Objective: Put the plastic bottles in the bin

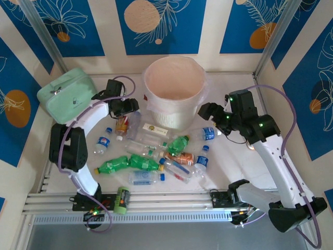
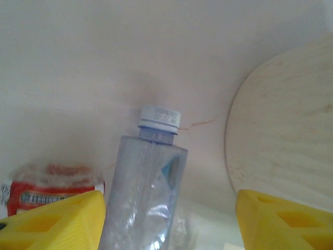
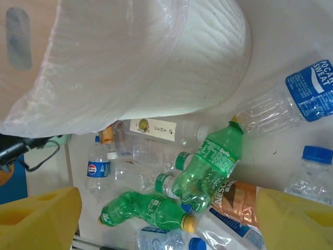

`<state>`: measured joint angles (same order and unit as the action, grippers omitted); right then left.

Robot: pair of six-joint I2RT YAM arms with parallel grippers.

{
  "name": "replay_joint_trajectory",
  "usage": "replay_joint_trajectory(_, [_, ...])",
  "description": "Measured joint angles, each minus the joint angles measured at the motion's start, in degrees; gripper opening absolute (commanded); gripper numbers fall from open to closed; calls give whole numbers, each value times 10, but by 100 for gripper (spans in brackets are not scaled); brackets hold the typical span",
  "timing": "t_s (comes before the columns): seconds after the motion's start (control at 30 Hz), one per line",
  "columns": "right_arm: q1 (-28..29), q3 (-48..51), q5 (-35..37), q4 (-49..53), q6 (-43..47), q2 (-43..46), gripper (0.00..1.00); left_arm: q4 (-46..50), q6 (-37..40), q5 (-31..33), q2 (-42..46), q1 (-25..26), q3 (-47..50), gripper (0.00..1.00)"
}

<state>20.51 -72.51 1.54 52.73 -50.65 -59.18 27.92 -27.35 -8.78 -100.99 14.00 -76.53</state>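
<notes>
Stock: plastic bottles, a loose heap on the tabletop just in front of the bin; none visible inside it.
Tool, left gripper: fingers apart, still above a clear white-capped bottle beside the bin; both fingers stand off it, so no grip yet.
Tool, right gripper: fingers spread and empty, above the Pocari Sweat bottle.
Handling: centre on the clear body and close gently, since thin plastic probably buckles and slips. Then lift over the rim.

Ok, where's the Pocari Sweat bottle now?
In the top view the Pocari Sweat bottle lies on its side at the pile's right edge, just right of the bin, with the green Sprite bottle to its left.
</notes>
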Motion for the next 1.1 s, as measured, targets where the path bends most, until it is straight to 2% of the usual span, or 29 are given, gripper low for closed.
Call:
replay_joint_trajectory(0.2, [23, 0, 15, -21, -10, 0, 87, 0, 28, -2, -44, 0, -39, 69])
replay_joint_trajectory(0.43, [41, 0, 22, -35, -19, -18, 87, 0, 39, -15, -63, 2, -42, 67])
replay_joint_trajectory(0.9, [43, -6, 32, -40, -19, -45, 87, -3, 41, -21, -94, 4, -46, 63])
replay_joint_trajectory(1.1, [43, -7, 32, -41, -19, -48, 87, 0, 57, -2, -110, 5, -49, 63])
